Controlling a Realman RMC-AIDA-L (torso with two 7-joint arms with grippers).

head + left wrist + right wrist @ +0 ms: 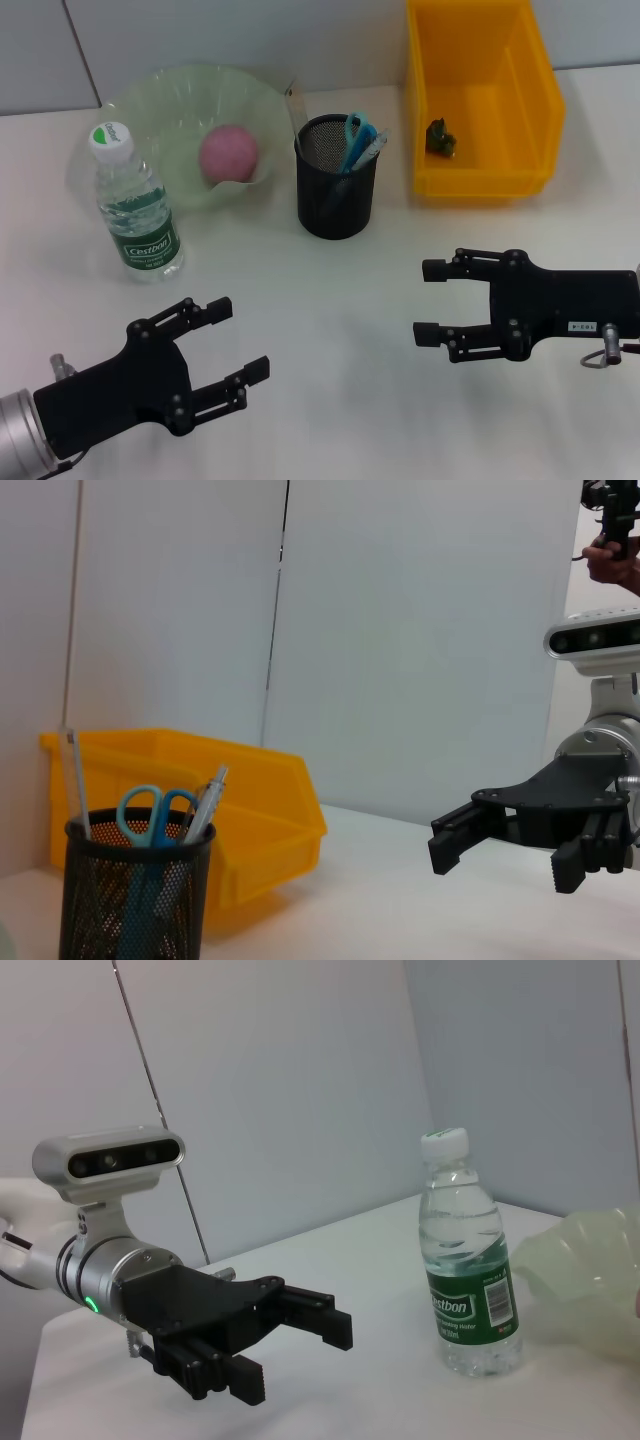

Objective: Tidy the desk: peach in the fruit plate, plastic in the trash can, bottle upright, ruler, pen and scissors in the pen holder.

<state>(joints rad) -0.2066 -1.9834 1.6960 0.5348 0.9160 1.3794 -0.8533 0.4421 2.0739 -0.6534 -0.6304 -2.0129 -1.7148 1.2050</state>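
Left hand (238,340) open; right hand (428,301) open.

The water bottle (135,205) is clear, glossy plastic with a white ribbed cap and a shiny green printed label. The fruit plate (190,110) is translucent pale-green plastic, smooth and wavy-edged, and the peach (229,153) in it looks matt and soft-skinned. The pen holder (337,176) is black metal mesh with a matt finish. The scissors (357,138) have smooth blue plastic handles. The trash can (481,95) is smooth yellow plastic with a slight sheen. The table (330,300) is a smooth, matt white surface. The left gripper (236,341) and right gripper (428,301) are matt black plastic; the left wrist section behind is brushed silver metal.
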